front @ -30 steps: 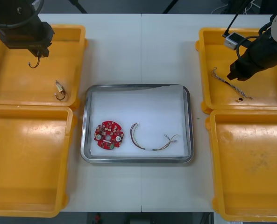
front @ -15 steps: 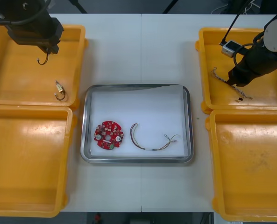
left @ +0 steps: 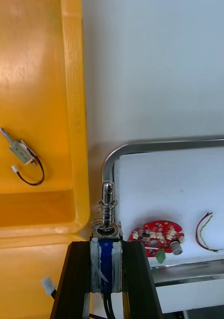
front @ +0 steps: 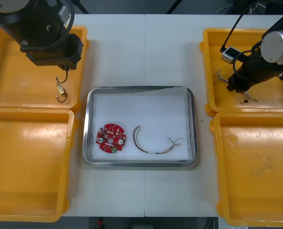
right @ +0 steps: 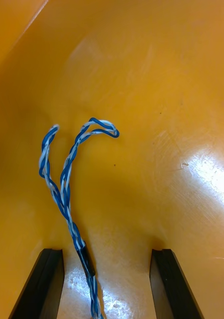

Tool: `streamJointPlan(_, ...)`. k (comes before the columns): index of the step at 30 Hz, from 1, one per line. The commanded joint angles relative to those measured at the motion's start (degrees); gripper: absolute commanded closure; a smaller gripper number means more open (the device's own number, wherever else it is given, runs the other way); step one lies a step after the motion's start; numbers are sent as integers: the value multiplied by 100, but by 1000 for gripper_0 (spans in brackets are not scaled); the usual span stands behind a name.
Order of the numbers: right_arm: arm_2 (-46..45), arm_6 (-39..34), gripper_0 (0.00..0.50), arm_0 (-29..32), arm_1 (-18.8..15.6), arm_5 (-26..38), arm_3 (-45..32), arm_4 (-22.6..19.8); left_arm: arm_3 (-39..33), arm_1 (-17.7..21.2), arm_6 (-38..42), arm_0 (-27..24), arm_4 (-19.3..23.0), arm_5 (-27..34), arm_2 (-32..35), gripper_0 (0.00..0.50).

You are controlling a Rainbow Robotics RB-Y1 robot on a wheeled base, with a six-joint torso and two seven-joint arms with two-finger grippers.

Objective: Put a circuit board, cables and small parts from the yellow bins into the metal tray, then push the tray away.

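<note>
Far-left yellow bin (front: 7, 81): tray-side wall close to the tray corner, a narrow strip of table between.
Left gripper (left: 106, 244): high over that wall, pointing down; arm enters from the far-left corner; fingers clamped on the held small metal part (left: 107, 219).
Held part axis: in line with the fingers, sprung rod end out past the tips; black lead dangling (front: 62, 78).
Loose small metal part (front: 61, 93): on the bin floor near the tray-side wall, short black lead curled beside it.
Metal tray (front: 140, 164): centred between the bins, white inside, far half bare.
Round red circuit board (front: 110, 138): flat, near-left of the tray.
Red and yellow cable (front: 155, 145): curved, beside the board, long axis across the tray.
Right gripper (right: 106, 254): low in the far-right yellow bin (front: 275, 95), arm slanting in from the right edge; fingers wide apart.
Blue and white twisted cable (right: 67, 184): on the bin floor, running out between the fingers, nearer one of them, looped ends away from the wrist.
</note>
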Motion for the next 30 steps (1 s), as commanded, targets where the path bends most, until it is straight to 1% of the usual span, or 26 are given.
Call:
streamJointPlan(1,4,177,0,25,62,-62,-19,-47,-307,-244,-60,217,-178,52,162,500)
streamJointPlan(5,13,185,0,43,62,-62,-19,-47,-307,-560,-25,270,-433,70,92,500)
streamJointPlan(7,13,185,0,69,62,-62,-19,-38,-307,-763,11,270,-705,70,-84,500)
streamJointPlan(8,13,177,9,69,53,-62,-19,-38,-307,-815,28,270,-784,70,-145,500)
streamJointPlan(9,4,177,26,78,62,-62,-19,-29,-307,-912,46,270,-978,70,-259,500)
streamJointPlan(11,13,177,81,87,62,-62,-19,-38,-299,-1061,98,296,-1197,70,-374,500)
streamJointPlan(12,13,185,167,87,62,-53,-19,-38,-307,-1158,125,323,-1329,70,-418,500)
streamJointPlan(13,13,168,303,95,62,-62,-19,-47,-307,-1237,151,366,-1417,70,-444,500)
streamJointPlan(14,13,159,368,87,62,-53,-19,-47,-307,-1281,160,393,-1461,70,-444,500)
streamJointPlan(16,13,159,467,95,62,-53,-19,-47,-307,-1483,178,516,-1663,70,-444,500)
streamJointPlan(18,13,177,500,87,53,-45,-19,-56,-307,-1615,186,613,-1830,70,-453,500)
streamJointPlan(21,4,203,500,87,18,-53,-37,-64,-307,-1738,222,683,-2068,70,-593,500)
streamJointPlan(26,-92,273,500,87,-176,-27,-283,15,-307,-1967,248,876,-2384,35,-681,500)
streamJointPlan(30,-391,352,500,87,-369,272,-626,190,-299,-2063,274,991,-2648,-168,-778,500)
